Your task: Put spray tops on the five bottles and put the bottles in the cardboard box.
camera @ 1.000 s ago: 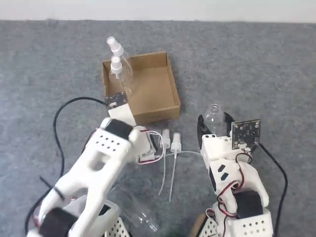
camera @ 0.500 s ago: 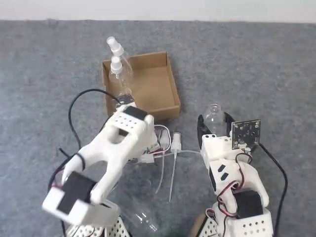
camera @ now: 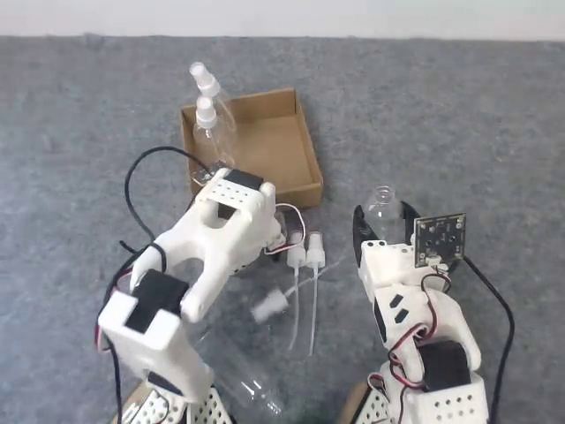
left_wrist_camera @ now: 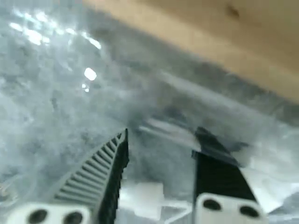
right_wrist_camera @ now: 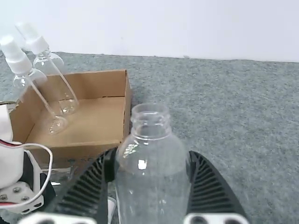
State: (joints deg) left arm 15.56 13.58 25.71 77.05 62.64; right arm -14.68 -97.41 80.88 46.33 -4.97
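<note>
The cardboard box (camera: 305,155) holds two capped clear bottles (camera: 212,132) leaning in its far left corner, also seen from the right wrist (right_wrist_camera: 44,88). My right gripper (camera: 384,228) (right_wrist_camera: 152,158) is shut on an upright open-necked bottle (right_wrist_camera: 149,158) (camera: 382,205), right of the box. My left gripper (camera: 278,240) (left_wrist_camera: 162,135) is open low over the carpet at the box's front wall (left_wrist_camera: 196,37), with clear glinting plastic ahead of it. Three loose spray tops (camera: 297,256) (camera: 316,252) (camera: 269,306) lie between the arms.
Another clear bottle (camera: 250,386) lies on the carpet by the left arm's base. A black cable (camera: 132,190) loops left of the left arm. Grey carpet (camera: 459,124) stretches open to the right of the box and behind it.
The left arm swung round and lowered its gripper against the box front, nudging the box slightly. The spray tops shifted and one now lies nearer the arm's base. The right arm kept still.
</note>
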